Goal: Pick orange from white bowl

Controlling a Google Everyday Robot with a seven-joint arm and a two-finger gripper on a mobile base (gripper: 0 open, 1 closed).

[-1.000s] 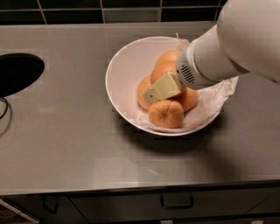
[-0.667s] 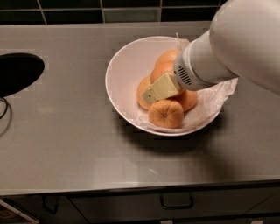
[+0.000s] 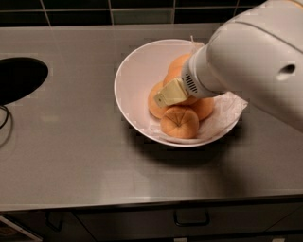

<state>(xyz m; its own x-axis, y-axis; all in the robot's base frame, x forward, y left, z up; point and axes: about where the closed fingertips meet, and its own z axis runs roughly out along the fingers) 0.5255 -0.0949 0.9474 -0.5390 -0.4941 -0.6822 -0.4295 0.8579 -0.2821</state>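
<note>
The white bowl [image 3: 132, 80] stands on the steel counter, lined with crumpled white paper [image 3: 227, 111], and holds several oranges. The big orange [image 3: 176, 67] lies at the back of the pile, mostly hidden under my wrist. A smaller orange with star-shaped creases [image 3: 179, 122] lies at the front. Two more show, one on the left [image 3: 152, 105] and one on the right [image 3: 204, 108]. My gripper [image 3: 166, 96] reaches down into the bowl from the upper right, with its yellowish tip over the middle of the pile between the big orange and the left one.
A dark round hole [image 3: 19, 78] is cut into the counter at the left, with a black cable [image 3: 4, 118] below it. Dark tiles [image 3: 94, 12] line the back wall. A drawer handle [image 3: 191, 220] sits below the counter's front edge. My white arm [image 3: 255, 61] covers the bowl's right side.
My arm has come in further over the bowl, and the gripper tip has shifted slightly left. The oranges and the bowl have not moved.
</note>
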